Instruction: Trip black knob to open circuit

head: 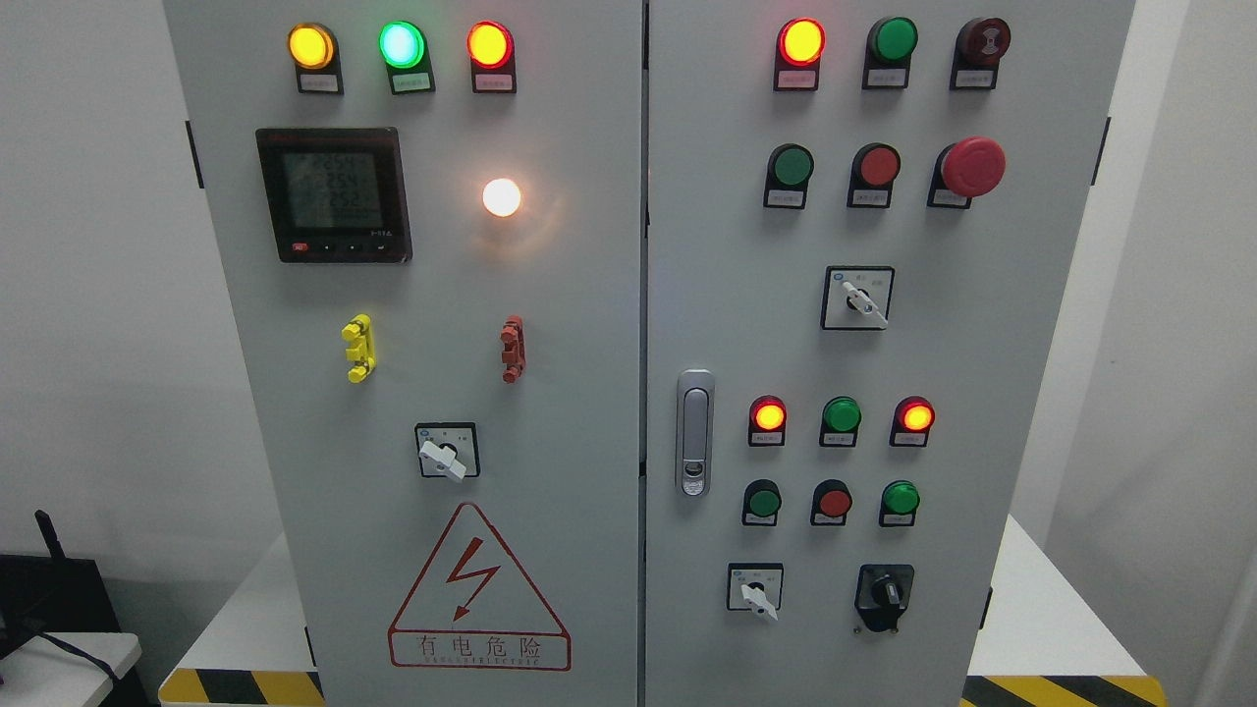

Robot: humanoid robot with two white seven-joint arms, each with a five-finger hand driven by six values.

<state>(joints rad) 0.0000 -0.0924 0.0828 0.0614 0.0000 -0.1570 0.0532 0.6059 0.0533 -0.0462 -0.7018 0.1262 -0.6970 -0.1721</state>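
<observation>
Since no arm or hand shows anywhere in the head view, the state of the fingers can't be told, left or right; the robot seems to be standing back w/ the whole cabinet point(589, 295) framed, prob. so it can find its target before reaching.

The black knob point(887, 592) sits at the bottom right of the right door, on a black plate, its grip ridge pointing roughly straight up. Just to its left on the same row is a white-handled selector point(755, 591) on a square plate; 2 more of that kind sit higher, 1 on the right door point(860, 299) and 1 low on the left door point(447, 454). The black one is the only dark rotary, so it's easy to tell apart (handy, given how crowded the panel is).

Lamps are lit: yellow point(310, 46), green point(402, 44) and red point(489, 44) along the top left, a white lamp point(502, 197) under them, and the meter point(334, 194) shows digits too small to read. That suggests the circuit is live and the knob not yet tripped. The red mushroom stop point(972, 165) sits up high, well apart from the knob, so a stray bump there looks unlikely.

Knob is low on the door, so the arm will prob. need to come in low and pinch across the ridge to twist. The door latch point(694, 432) lies between the 2 doors' controls, clear of the reach. A warning triangle point(479, 589) marks the left door.
</observation>
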